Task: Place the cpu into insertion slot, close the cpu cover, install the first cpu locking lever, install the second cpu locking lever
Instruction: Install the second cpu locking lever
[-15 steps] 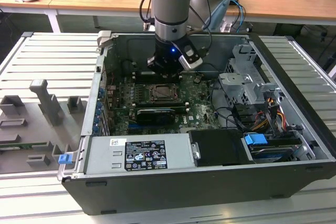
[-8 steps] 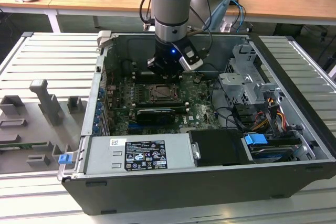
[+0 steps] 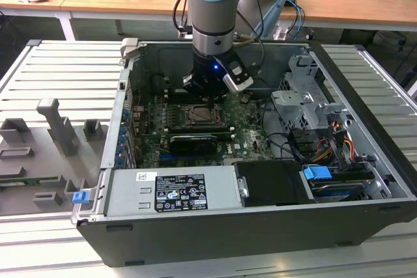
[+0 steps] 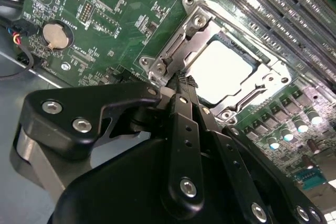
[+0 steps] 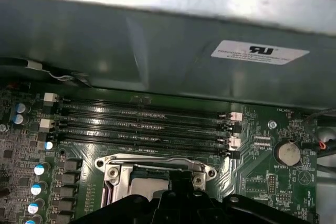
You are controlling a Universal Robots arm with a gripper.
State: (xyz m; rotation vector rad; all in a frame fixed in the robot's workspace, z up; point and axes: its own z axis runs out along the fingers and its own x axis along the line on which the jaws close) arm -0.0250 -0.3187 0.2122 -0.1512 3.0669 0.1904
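Hovering jaws [image 4: 181, 80] (closed) beside cpu cover [image 4: 197, 22]; cpu [image 4: 220, 72] seated

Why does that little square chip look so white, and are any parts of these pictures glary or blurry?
In the second wrist view, light washes out the cpu to near white, and the cpu cover glints; the gripper close to the lens looks dark and large. In the first wrist view, the case wall glares along its upper edge. The exterior view is evenly lit, with shade inside the computer case.

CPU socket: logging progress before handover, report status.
Hand shut, tips at the cpu cover edge. Cpu seated in insertion slot, cover down over it. Memory slots alongside, nothing blocking.
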